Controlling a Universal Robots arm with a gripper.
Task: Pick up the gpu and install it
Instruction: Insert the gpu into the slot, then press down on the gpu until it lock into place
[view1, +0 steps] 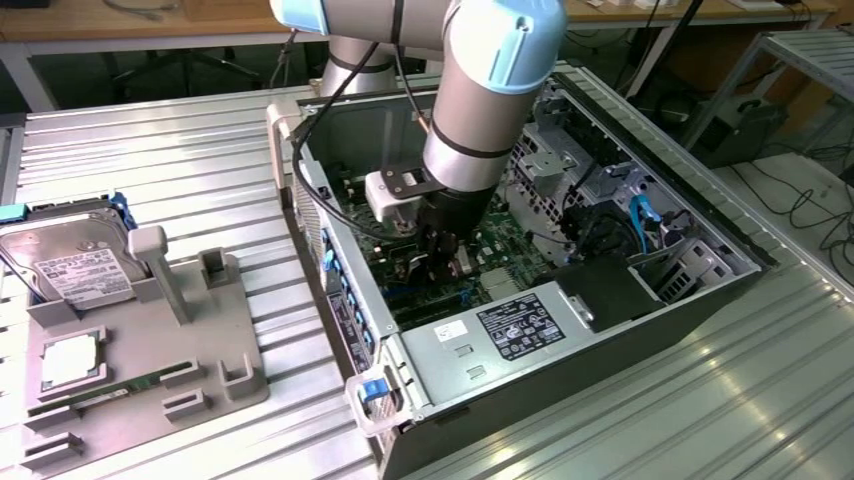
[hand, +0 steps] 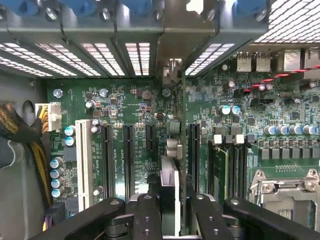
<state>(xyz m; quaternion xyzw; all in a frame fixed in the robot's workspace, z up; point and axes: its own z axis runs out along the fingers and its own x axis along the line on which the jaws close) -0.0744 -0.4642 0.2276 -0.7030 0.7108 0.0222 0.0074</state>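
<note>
My gripper (view1: 445, 262) reaches down into the open computer case (view1: 694, 290), just above the motherboard (hand: 135, 105). In the wrist view the gpu (hand: 169, 175) is seen edge-on as a thin dark and pale card between the two black fingers (hand: 145, 212), and the gripper (hand: 171, 202) is shut on it. The card stands upright over the motherboard, in line with the black expansion slots (hand: 128, 155). Its far end points to the slotted rear wall (hand: 137, 52) of the case. Whether its lower edge sits in a slot is hidden.
A white slot (hand: 84, 160), memory slots (hand: 225, 160) and the processor socket (hand: 285, 195) flank the card. A cable bundle (hand: 22, 135) lies at one side. Outside the case, a grey fixture (view1: 147, 360) holds a hard drive (view1: 74, 265) and a memory stick (view1: 114, 392). The power supply (view1: 521, 330) sits near the case rear.
</note>
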